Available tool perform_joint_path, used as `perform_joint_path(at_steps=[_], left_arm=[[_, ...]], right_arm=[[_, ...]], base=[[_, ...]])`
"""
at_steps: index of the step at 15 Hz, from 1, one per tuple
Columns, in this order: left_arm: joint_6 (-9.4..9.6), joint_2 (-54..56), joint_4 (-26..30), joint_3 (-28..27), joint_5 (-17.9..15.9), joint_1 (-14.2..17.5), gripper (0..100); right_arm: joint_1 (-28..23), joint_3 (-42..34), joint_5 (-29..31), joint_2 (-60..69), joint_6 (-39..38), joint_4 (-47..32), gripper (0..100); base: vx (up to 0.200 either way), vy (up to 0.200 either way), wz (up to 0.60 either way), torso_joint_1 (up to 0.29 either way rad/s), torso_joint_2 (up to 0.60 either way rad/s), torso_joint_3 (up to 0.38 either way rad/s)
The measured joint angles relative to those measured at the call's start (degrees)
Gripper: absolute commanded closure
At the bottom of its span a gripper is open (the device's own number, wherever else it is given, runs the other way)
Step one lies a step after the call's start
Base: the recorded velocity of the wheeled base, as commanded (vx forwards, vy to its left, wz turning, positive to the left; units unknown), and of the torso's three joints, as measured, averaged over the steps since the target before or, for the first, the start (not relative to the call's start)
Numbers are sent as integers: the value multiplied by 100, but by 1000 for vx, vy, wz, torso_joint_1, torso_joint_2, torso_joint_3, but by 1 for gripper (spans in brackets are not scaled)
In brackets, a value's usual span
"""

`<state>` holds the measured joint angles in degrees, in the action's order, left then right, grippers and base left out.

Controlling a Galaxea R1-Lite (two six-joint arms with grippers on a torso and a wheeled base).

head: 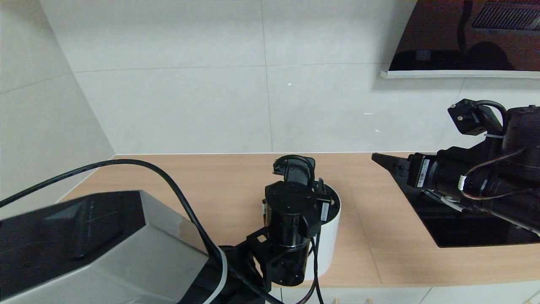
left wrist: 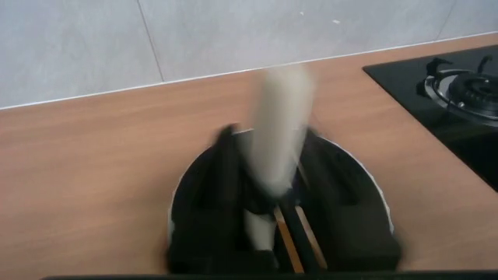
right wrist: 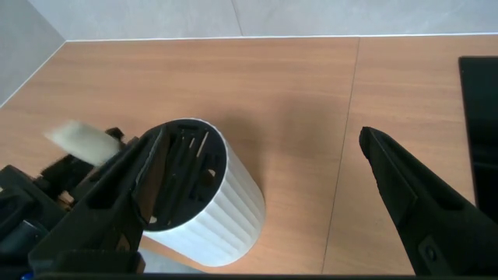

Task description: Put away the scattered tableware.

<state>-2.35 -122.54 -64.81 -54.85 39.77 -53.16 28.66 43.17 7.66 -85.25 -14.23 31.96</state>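
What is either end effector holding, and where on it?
Left end effector is letting go of a blurred cream-white stick-like utensil near one end, above the white ribbed cylindrical holder. Right end effector is open, empty.

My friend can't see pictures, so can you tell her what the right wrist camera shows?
A white ribbed round holder stands on a light wooden counter, framed by the right gripper's open black fingers. A blurry pale object shows beside its rim.

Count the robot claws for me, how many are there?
2. The left gripper is over the white holder; the right gripper hangs above the counter by the cooktop.
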Motion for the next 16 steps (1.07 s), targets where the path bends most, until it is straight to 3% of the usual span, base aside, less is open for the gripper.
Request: perform_joint_path(at_steps=[7, 11, 13, 16], left_arm=[[6, 134, -55, 0, 0, 2, 0], [61, 958, -69, 129, -38, 77, 0], [193, 1727, -52, 334, -271, 273, 0], [300, 2901, -30, 926, -1106, 870, 0]], right_arm=[[-5, -20, 0, 0, 6, 5, 0], [-24, -119, 11, 52, 172, 230, 0], [-107, -318, 4, 155, 319, 720, 0], [-260, -452, 6, 396, 486, 1123, 0]], base=[[0, 0, 0, 0, 0, 0], [0, 0, 0, 0, 0, 0], [0, 0, 0, 0, 0, 0], [0, 0, 0, 0, 0, 0]])
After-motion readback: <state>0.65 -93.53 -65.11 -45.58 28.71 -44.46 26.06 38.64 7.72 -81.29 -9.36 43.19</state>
